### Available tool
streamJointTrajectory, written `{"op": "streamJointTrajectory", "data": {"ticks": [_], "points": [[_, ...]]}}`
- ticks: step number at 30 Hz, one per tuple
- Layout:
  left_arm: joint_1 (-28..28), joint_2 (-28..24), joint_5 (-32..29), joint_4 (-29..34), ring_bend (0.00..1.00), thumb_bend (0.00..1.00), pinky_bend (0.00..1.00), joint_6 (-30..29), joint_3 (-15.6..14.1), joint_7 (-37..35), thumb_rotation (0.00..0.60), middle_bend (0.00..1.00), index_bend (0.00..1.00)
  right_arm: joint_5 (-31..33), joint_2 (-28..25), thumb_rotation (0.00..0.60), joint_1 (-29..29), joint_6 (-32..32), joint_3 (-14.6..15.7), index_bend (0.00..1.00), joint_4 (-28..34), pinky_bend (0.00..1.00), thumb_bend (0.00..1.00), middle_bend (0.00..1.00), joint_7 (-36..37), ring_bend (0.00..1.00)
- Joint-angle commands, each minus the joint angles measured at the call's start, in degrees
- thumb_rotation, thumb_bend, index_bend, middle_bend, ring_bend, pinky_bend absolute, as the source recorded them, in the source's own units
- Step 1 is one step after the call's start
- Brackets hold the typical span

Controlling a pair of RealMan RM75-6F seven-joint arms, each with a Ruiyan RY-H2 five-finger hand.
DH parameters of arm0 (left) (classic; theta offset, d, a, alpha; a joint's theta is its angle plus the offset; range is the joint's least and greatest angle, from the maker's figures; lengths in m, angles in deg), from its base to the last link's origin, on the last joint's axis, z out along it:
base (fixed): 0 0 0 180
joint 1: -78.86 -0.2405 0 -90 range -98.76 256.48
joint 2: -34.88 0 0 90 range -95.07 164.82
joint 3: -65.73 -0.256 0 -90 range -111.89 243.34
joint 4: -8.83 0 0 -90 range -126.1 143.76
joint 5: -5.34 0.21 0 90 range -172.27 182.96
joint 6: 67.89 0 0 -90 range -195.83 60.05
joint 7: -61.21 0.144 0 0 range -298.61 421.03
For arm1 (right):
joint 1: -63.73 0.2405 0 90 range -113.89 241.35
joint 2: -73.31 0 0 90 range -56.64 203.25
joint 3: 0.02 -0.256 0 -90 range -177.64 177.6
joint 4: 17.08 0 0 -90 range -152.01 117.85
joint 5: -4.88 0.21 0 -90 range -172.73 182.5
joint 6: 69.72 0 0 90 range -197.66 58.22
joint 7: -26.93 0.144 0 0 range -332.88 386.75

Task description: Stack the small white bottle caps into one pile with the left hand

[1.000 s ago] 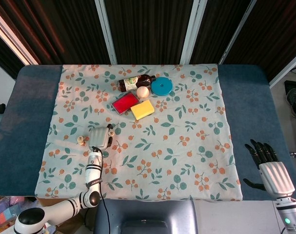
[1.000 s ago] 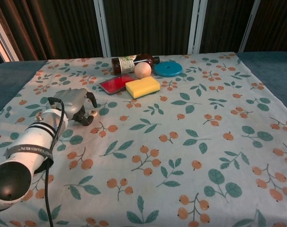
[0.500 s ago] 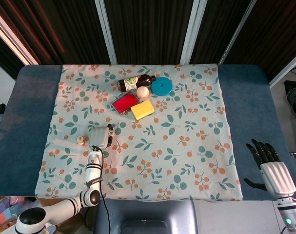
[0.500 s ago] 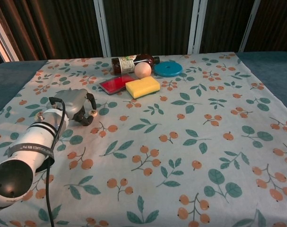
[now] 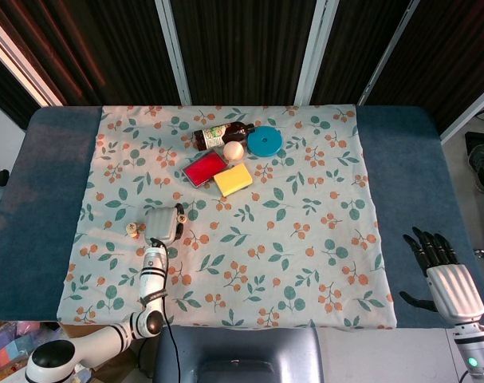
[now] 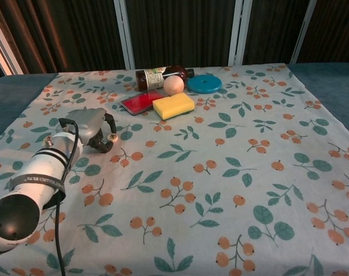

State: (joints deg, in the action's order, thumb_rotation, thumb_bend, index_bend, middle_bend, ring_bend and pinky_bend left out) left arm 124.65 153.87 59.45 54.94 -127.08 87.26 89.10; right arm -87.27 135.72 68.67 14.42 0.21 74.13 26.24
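My left hand [image 5: 163, 223] [image 6: 91, 123] lies on the floral cloth at the left, fingers curled toward the right. A small white bottle cap [image 6: 112, 137] [image 5: 181, 217] sits pinched at its fingertips, just above the cloth. Another small white cap [image 5: 132, 230] [image 6: 48, 141] stands on the cloth just left of the hand, partly hidden by the forearm in the chest view. My right hand [image 5: 439, 270] hovers far off at the lower right over the blue table edge, holding nothing, fingers straight and apart.
At the back of the cloth lie a brown bottle [image 5: 222, 135] on its side, a blue disc [image 5: 265, 141], a cream ball [image 5: 234, 150], a red box [image 5: 205, 168] and a yellow sponge [image 5: 234, 179]. The floral cloth [image 5: 305, 239] covers the table's middle.
The left hand has barely shifted, keeping the cap at its fingertips. The right hand has not moved.
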Motion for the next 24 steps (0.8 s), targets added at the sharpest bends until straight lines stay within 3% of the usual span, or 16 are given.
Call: {"op": "streamJointTrajectory", "data": {"ticks": [1, 7, 14, 20, 24], "points": [[-0.07, -0.11, 0.24, 0.15, 1.0, 0.44, 1.0, -0.17, 0.01, -0.25, 0.6, 1.0, 0.49, 0.0, -0.01, 0.6, 0.0, 0.0, 0.0, 0.0, 0.01, 0.0, 0.05, 0.0, 0.0, 0.0], [-1.29, -2.39, 1.62, 3.57, 1.0, 0.45, 1.0, -1.74, -0.14, -1.69, 0.6, 1.0, 0.5, 0.03, -0.04, 0.6, -0.07, 0.09, -0.01, 0.0, -0.09, 0.0, 0.05, 0.0, 0.04, 0.0], [-5.17, -10.68, 4.11, 17.18, 1.0, 0.45, 1.0, -7.14, -0.46, -1.87, 0.6, 1.0, 0.51, -0.01, 0.39, 0.6, 0.0, -0.22, 0.08, 0.0, 0.07, 0.0, 0.05, 0.0, -1.43, 0.0], [-8.48, -18.2, 1.54, 27.95, 1.0, 0.45, 1.0, -7.76, -0.75, 0.64, 0.6, 1.0, 0.5, -0.11, 0.77, 0.6, 0.27, -0.82, 0.19, 0.0, 0.27, 0.0, 0.05, 0.0, -2.5, 0.0], [-10.33, -21.63, 0.59, 31.29, 1.0, 0.45, 1.0, -8.48, -1.45, 0.89, 0.6, 1.0, 0.5, -0.11, 0.88, 0.6, 0.34, -0.98, 0.23, 0.0, 0.33, 0.0, 0.05, 0.0, -2.77, 0.0]]}}
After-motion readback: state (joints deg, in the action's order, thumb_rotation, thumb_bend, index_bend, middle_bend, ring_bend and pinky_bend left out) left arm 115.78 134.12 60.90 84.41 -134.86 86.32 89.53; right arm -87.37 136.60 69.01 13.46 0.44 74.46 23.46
